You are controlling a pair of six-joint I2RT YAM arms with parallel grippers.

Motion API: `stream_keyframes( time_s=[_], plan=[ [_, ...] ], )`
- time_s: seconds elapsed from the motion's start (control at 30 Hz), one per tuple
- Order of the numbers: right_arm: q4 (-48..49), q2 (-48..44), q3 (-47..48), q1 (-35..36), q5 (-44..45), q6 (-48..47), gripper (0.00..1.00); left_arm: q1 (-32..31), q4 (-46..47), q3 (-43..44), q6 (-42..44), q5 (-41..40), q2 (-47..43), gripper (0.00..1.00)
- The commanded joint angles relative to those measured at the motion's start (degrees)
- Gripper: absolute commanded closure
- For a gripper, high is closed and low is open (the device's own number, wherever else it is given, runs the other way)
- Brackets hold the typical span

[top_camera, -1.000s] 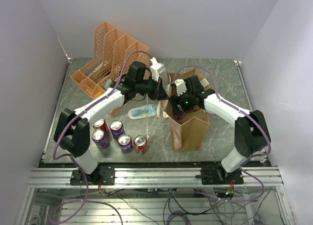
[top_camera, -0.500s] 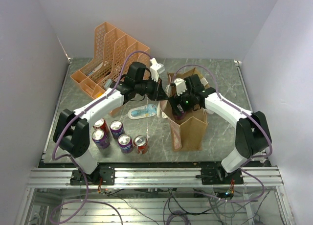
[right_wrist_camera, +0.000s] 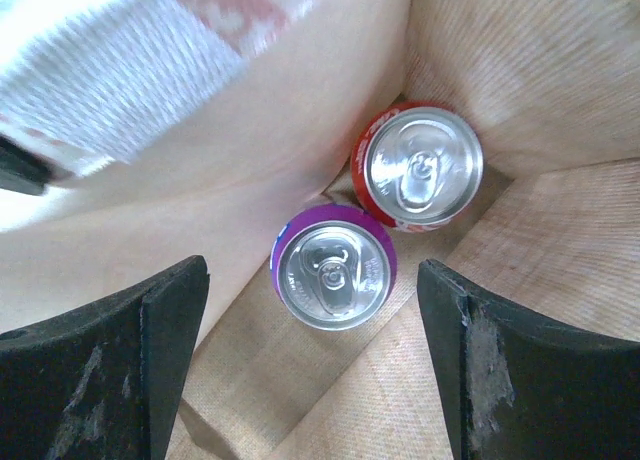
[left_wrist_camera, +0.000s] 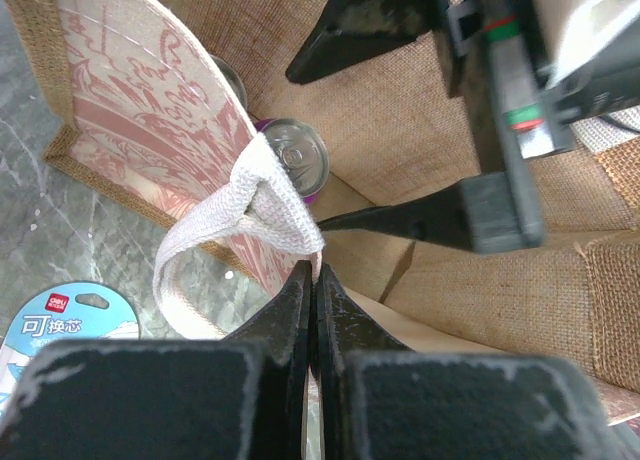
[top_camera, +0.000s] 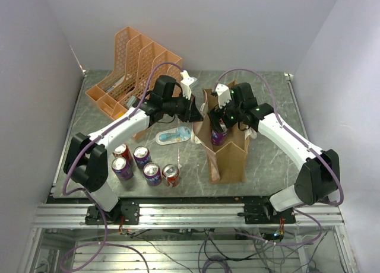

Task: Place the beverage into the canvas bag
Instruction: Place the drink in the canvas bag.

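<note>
1. Right wrist view: the right pincer (right_wrist_camera: 314, 272) gapes wide, holding nothing, above the purple can (right_wrist_camera: 333, 277) at frame centre.
2. That can stands inside the bag (right_wrist_camera: 520, 70), just beside a red can (right_wrist_camera: 424, 170) toward the upper right.
3. Left pincer (left_wrist_camera: 312, 285) is pressed together on the bag's white handle (left_wrist_camera: 262, 205), lower middle of its own view.

We find the left arm (top_camera: 122, 127) stretched forward and inward from its base, the wrist roughly level. The left gripper (left_wrist_camera: 312, 270) has its jaws pressed together, pinching a white strap (left_wrist_camera: 255, 205) at the tips. The right arm (top_camera: 285, 136) reaches inward with the elbow raised and the wrist turned downward. The right gripper (right_wrist_camera: 312, 310) points straight down, jaws spread wide and gripping nothing.
</note>
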Motion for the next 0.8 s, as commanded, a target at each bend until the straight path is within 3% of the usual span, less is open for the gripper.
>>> stream_keyframes(
  time_s=[0.0, 0.17, 0.3, 0.53, 0.7, 0.77],
  plan=[
    [-0.24, -2.51, 4.96, 0.06, 0.62, -1.12, 0.16, 0.19, -0.65, 0.12, 0.23, -1.63, -0.66, 0.93],
    [-0.9, -4.44, 8.33, 0.04, -0.37, -1.09, 0.16, 0.11, -1.07, 0.94, 0.53, -2.15, -0.74, 0.9],
    [-0.91, -5.74, 10.51, 0.15, -0.71, -1.04, 0.16, 0.01, -0.77, 1.24, 0.68, -1.45, -0.78, 0.82],
    [-1.89, -4.55, 16.9, 0.52, -3.5, 0.14, 0.15, -0.04, -1.18, 0.47, 0.73, -0.86, -2.8, 0.59],
    [-2.16, -3.72, 20.21, 2.8, -4.1, 0.32, 0.15, 0.37, -3.77, 0.28, 6.13, 1.43, -6.16, 0.44],
    [-2.17, -3.46, 21.43, 4.5, -3.37, -0.16, 0.15, 1.43, -5.05, 0.19, 9.27, 2.97, -7.87, 0.32]
  ],
)
